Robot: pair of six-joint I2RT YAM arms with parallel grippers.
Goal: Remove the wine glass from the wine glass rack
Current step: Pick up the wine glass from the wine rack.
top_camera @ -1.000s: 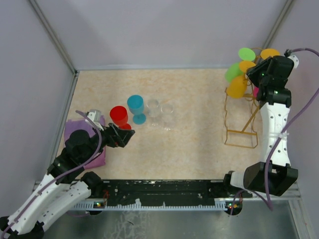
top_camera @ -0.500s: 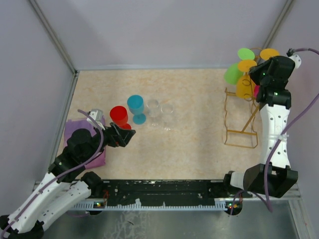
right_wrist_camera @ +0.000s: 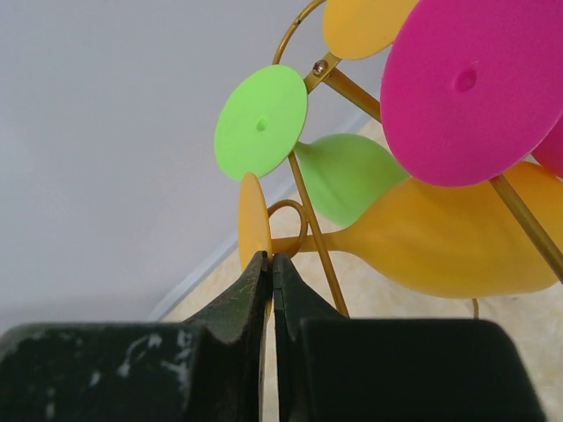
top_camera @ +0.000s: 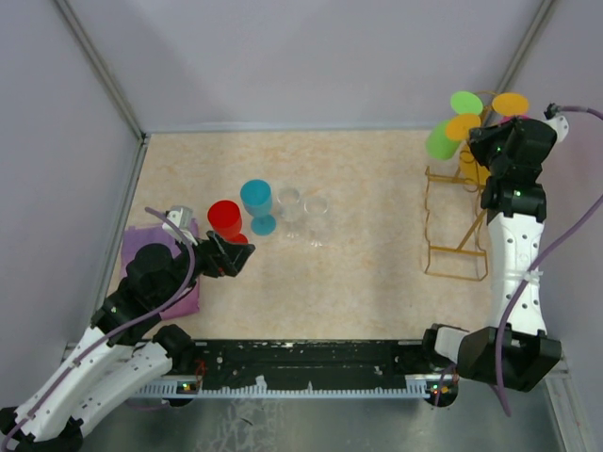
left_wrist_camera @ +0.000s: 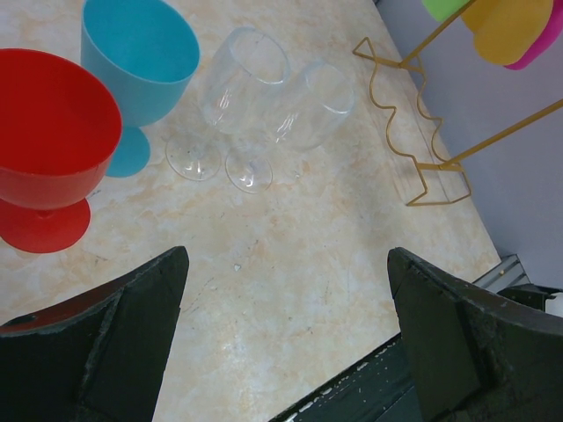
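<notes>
- The right gripper [right_wrist_camera: 270,261] is clenched on the thin foot of the orange wine glass [right_wrist_camera: 440,251].
- That glass hangs stem-sideways on the gold wine glass rack [right_wrist_camera: 318,236], with a green glass [right_wrist_camera: 345,180] and a pink foot [right_wrist_camera: 471,88] close by.
- The rack stands at the table's [top_camera: 377,282] far right corner.
- The left gripper [left_wrist_camera: 286,290] hangs released, jaws wide apart, near the red glass [left_wrist_camera: 48,149], the blue glass [left_wrist_camera: 141,66] and two clear ones.

Wine glass rack [top_camera: 456,249] on table [top_camera: 367,282] right, hung glasses [top_camera: 440,141] atop, standing glasses [top_camera: 255,198] centre-left
</notes>
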